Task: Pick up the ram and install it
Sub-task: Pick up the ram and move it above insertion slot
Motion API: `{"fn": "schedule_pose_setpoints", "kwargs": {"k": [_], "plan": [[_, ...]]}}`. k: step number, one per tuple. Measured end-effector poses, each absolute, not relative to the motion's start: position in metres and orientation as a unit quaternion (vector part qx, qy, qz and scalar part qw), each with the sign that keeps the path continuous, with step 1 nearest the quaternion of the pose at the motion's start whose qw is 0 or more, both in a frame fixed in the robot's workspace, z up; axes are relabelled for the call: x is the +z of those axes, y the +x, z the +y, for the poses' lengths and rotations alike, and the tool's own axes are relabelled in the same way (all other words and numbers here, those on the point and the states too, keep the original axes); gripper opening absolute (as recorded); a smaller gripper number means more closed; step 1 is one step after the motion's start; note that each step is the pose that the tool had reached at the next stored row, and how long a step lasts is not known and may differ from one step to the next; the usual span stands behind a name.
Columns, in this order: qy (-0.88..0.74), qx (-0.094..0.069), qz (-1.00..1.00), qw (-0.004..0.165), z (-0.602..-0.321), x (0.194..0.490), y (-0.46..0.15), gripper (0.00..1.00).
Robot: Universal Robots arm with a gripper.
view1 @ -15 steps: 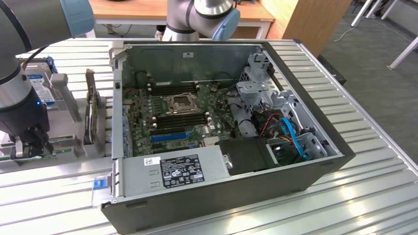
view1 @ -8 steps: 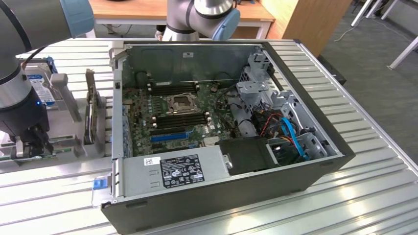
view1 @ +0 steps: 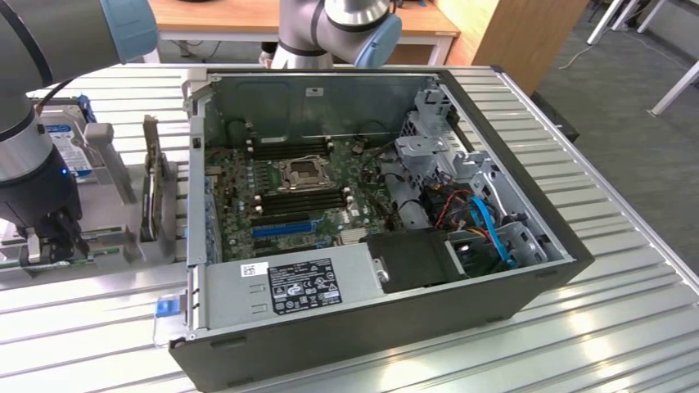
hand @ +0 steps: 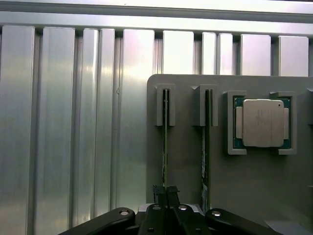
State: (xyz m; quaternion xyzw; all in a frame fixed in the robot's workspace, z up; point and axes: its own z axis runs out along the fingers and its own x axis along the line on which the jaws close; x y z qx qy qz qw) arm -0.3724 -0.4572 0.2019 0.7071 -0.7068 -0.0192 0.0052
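The ram [hand: 165,142] stands on edge in a slot of a grey holder plate [hand: 186,171], seen as a thin green line. My gripper [hand: 165,192] is shut around its middle, one black fingertip [hand: 158,194] on either side. A second green stick [hand: 206,147] stands in the neighbouring slot. In the exterior view my gripper [view1: 52,246] hangs low over the holder [view1: 120,246] at the exterior view's left, outside the open computer case [view1: 546,246]. The motherboard's black memory slots [view1: 290,199] lie inside the case beside the processor socket [view1: 303,171].
A processor chip [hand: 263,122] rests in a pocket on the holder beside the sticks. A dark expansion card [view1: 151,180] stands upright between the holder and the case. The ribbed metal table [hand: 73,122] stretches around the holder. The power supply [view1: 295,282] fills the case's near corner.
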Motion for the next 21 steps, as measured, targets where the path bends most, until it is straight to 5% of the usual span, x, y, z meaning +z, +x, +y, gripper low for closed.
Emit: {"fn": "schedule_pose_setpoints", "kwargs": {"k": [21], "plan": [[0.707,-0.020,-0.707,0.004,-0.457,0.214,-0.372,0.12]]}}
